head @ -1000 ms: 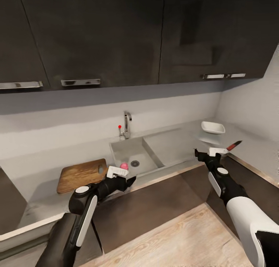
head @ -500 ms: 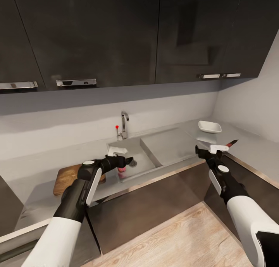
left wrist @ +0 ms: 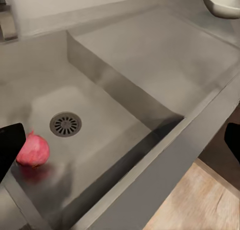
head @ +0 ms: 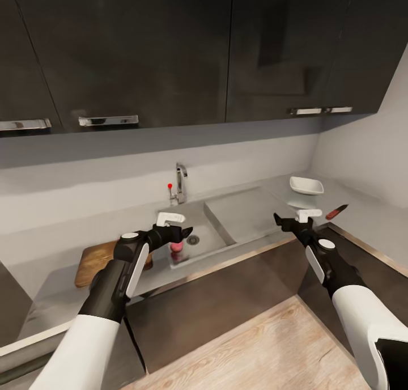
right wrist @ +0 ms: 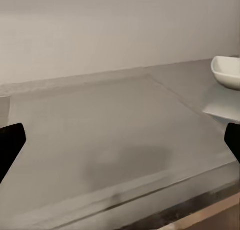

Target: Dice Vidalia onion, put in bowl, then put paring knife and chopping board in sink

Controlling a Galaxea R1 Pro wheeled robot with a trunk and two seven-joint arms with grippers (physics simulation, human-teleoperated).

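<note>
The pink-red Vidalia onion (head: 177,247) (left wrist: 33,150) rests on the floor of the sink (head: 212,227) beside the round drain (left wrist: 65,124). My left gripper (head: 182,235) hangs open just above the onion, and one finger (left wrist: 10,146) is close beside it. The red-handled paring knife (head: 336,211) lies on the countertop (head: 362,217), to the right of my open right gripper (head: 290,222), which holds nothing. The white bowl (head: 306,185) (right wrist: 227,72) stands behind the knife. My left arm partly hides the wooden chopping board (head: 90,261), left of the sink.
The chrome tap (head: 180,182) with its red knob stands behind the basin. The flat drainer (head: 243,207) (right wrist: 115,140) lies between basin and bowl. Dark wall cabinets (head: 170,50) hang overhead. Wooden floor (head: 272,344) lies in front of the dark base cabinets.
My right gripper has drawn back to the left; the paring knife still lies on the countertop. The left gripper has barely moved over the basin.
</note>
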